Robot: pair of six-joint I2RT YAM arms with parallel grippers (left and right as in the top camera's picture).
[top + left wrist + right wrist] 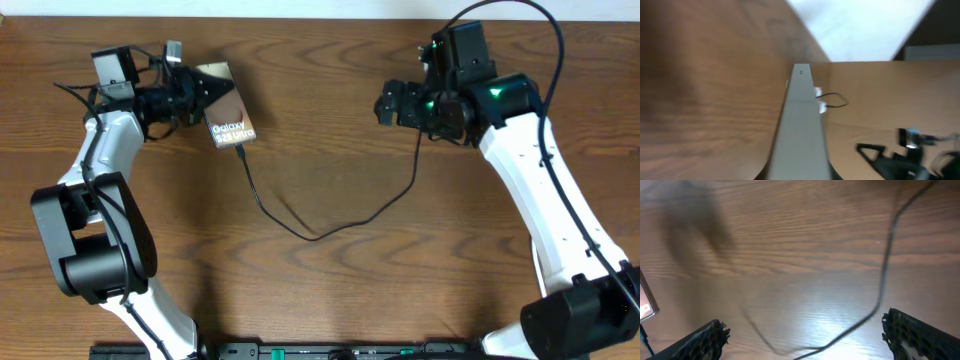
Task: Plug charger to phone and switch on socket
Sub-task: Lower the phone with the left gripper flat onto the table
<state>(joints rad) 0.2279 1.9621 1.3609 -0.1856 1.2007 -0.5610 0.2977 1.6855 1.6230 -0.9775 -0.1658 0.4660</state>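
Observation:
The bronze-brown phone (231, 122) with white lettering is held up in the air at the back left. My left gripper (203, 92) is shut on its far end. In the left wrist view the phone (802, 135) shows edge-on between the jaws. The black charger cable (310, 233) meets the phone's near end, apparently plugged in, loops over the table and rises toward my right gripper (388, 104). In the right wrist view my right gripper (802, 337) is open above the table, with the cable (885, 275) running under it, untouched. The socket is out of view.
The wooden table (330, 300) fills the views. The right arm's white link (545, 190) crosses the right side. The left arm's base (232, 351) stands at the front left. A white area (860, 30) lies beyond the table's edge in the left wrist view.

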